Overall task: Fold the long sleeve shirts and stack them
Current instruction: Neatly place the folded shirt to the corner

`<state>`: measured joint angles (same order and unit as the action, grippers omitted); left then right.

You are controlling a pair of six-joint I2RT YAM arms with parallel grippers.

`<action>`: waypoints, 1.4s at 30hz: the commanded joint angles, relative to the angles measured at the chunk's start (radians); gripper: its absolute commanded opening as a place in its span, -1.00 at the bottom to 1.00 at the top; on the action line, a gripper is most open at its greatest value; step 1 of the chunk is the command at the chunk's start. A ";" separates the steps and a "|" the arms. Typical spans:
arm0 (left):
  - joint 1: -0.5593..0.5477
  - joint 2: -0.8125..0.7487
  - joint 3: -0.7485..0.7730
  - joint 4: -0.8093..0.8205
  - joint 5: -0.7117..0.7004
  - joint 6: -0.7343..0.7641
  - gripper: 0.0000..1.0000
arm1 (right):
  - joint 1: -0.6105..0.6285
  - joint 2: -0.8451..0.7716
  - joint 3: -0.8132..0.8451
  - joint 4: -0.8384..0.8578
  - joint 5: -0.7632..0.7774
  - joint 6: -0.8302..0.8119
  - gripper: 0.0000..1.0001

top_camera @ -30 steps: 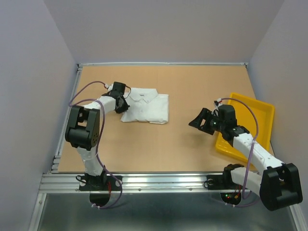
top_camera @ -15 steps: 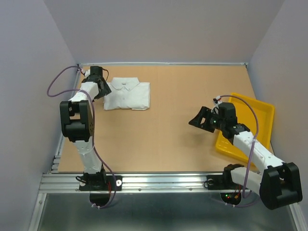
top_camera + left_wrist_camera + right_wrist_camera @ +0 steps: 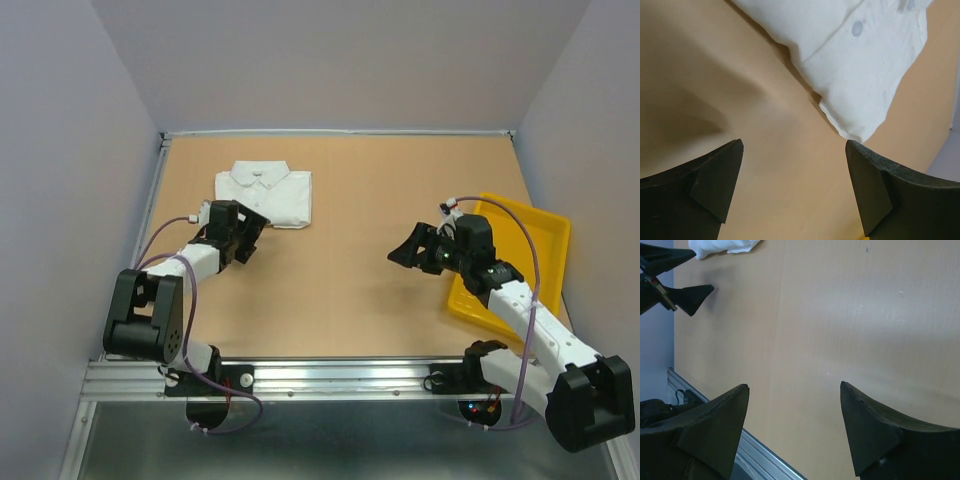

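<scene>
The folded white shirt (image 3: 265, 193) lies at 10 o'clock on the table (image 3: 350, 300). The left gripper (image 3: 243, 238) is moving just at the shirt's 7 o'clock, jaws apart and empty, so a careless sweep could, I think, catch the near edge and spoil the fold. The right gripper (image 3: 408, 250), also apart and empty, hangs beside the yellow tray (image 3: 548, 232) at 3 o'clock.
</scene>
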<state>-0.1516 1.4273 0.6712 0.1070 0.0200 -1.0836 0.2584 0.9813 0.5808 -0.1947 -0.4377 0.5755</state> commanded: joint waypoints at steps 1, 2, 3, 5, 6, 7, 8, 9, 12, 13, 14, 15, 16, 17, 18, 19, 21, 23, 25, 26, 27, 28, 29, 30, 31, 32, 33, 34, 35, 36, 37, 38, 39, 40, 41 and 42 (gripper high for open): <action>-0.035 0.045 0.017 0.224 -0.029 -0.168 0.91 | 0.019 -0.033 0.039 0.012 -0.013 -0.014 0.57; -0.046 0.062 0.021 0.236 -0.046 -0.185 0.89 | 0.019 -0.038 0.037 0.012 -0.016 -0.011 0.57; -0.054 0.085 0.016 0.252 -0.058 -0.217 0.83 | 0.021 -0.039 0.037 0.012 -0.022 -0.011 0.57; -0.072 0.110 0.016 0.287 -0.115 -0.252 0.72 | 0.022 -0.043 0.037 0.012 -0.029 -0.008 0.57; -0.077 0.117 0.018 0.292 -0.136 -0.260 0.68 | 0.022 -0.041 0.036 0.012 -0.033 -0.006 0.57; -0.080 0.130 0.019 0.295 -0.164 -0.262 0.63 | 0.024 -0.044 0.036 0.012 -0.035 -0.006 0.57; -0.080 0.142 0.025 0.298 -0.167 -0.263 0.59 | 0.024 -0.044 0.036 0.012 -0.038 -0.006 0.57; -0.082 0.174 0.040 0.296 -0.167 -0.265 0.54 | 0.024 -0.043 0.036 0.012 -0.038 -0.008 0.57; -0.083 0.231 0.063 0.307 -0.182 -0.269 0.42 | 0.024 -0.041 0.037 0.011 -0.041 -0.012 0.57; -0.085 0.237 0.064 0.307 -0.183 -0.269 0.35 | 0.024 -0.039 0.037 0.011 -0.042 -0.012 0.57; -0.085 0.243 0.061 0.322 -0.202 -0.274 0.27 | 0.025 -0.038 0.039 0.011 -0.042 -0.016 0.57; -0.085 0.251 0.057 0.342 -0.221 -0.276 0.14 | 0.025 -0.036 0.040 0.011 -0.044 -0.017 0.57; -0.083 0.255 0.057 0.347 -0.221 -0.276 0.09 | 0.025 -0.033 0.042 0.011 -0.045 -0.017 0.57; -0.082 0.263 0.062 0.349 -0.238 -0.277 -0.05 | 0.025 -0.033 0.045 0.011 -0.045 -0.019 0.57; -0.078 0.268 0.068 0.350 -0.238 -0.276 -0.11 | 0.025 -0.032 0.044 0.011 -0.047 -0.020 0.57; -0.074 0.286 0.085 0.355 -0.238 -0.268 -0.21 | 0.025 -0.027 0.047 0.011 -0.047 -0.020 0.57; -0.049 0.317 0.114 0.356 -0.226 -0.250 -0.57 | 0.025 -0.023 0.048 0.011 -0.049 -0.025 0.57; -0.013 0.331 0.126 0.371 -0.204 -0.236 -0.82 | 0.025 -0.015 0.053 0.009 -0.047 -0.026 0.57; 0.016 0.364 0.128 0.452 -0.134 -0.239 -0.96 | 0.025 -0.013 0.057 0.006 -0.045 -0.031 0.57; 0.027 0.378 0.136 0.462 -0.115 -0.245 -1.00 | 0.025 -0.013 0.060 0.003 -0.044 -0.032 0.57; 0.047 0.392 0.149 0.464 -0.098 -0.251 -1.00 | 0.025 -0.013 0.063 0.000 -0.044 -0.032 0.57; 0.055 0.415 0.181 0.459 -0.085 -0.248 -1.00 | 0.025 -0.016 0.068 -0.006 -0.044 -0.035 0.57; 0.063 0.417 0.198 0.447 -0.094 -0.234 -1.00 | 0.025 -0.018 0.068 -0.009 -0.044 -0.039 0.57; 0.069 0.417 0.217 0.426 -0.109 -0.223 -1.00 | 0.025 -0.018 0.071 -0.012 -0.041 -0.039 0.57; 0.086 0.410 0.250 0.406 -0.120 -0.195 -1.00 | 0.025 -0.021 0.073 -0.018 -0.036 -0.040 0.57; 0.101 0.410 0.267 0.375 -0.120 -0.184 -1.00 | 0.025 -0.021 0.074 -0.022 -0.035 -0.043 0.57; 0.116 0.420 0.301 0.353 -0.109 -0.182 -1.00 | 0.025 -0.023 0.076 -0.023 -0.032 -0.045 0.57; 0.142 0.427 0.313 0.332 -0.095 -0.180 -1.00 | 0.025 -0.020 0.076 -0.025 -0.024 -0.046 0.57; 0.173 0.446 0.329 0.332 -0.066 -0.177 -1.00 | 0.025 -0.015 0.077 -0.025 -0.021 -0.049 0.57; 0.187 0.453 0.329 0.332 -0.057 -0.176 -1.00 | 0.025 -0.015 0.077 -0.025 -0.018 -0.051 0.57; 0.214 0.459 0.341 0.329 -0.049 -0.174 -1.00 | 0.025 -0.003 0.082 -0.026 -0.013 -0.052 0.57; 0.222 0.466 0.347 0.329 -0.048 -0.159 -1.00 | 0.025 0.002 0.083 -0.028 -0.013 -0.055 0.57; 0.233 0.473 0.355 0.330 -0.049 -0.147 -1.00 | 0.025 0.006 0.086 -0.028 -0.013 -0.060 0.57; 0.241 0.495 0.375 0.326 -0.049 -0.135 -1.00 | 0.024 0.011 0.090 -0.029 -0.013 -0.059 0.57; 0.263 0.521 0.399 0.318 -0.037 -0.115 -1.00 | 0.025 0.013 0.091 -0.031 -0.013 -0.062 0.57; 0.276 0.521 0.400 0.309 -0.029 -0.110 -1.00 | 0.025 0.011 0.091 -0.031 -0.012 -0.060 0.57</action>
<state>0.0826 1.9121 1.0138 0.4412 -0.0292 -1.2537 0.2764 0.9916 0.5976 -0.2314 -0.4599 0.5385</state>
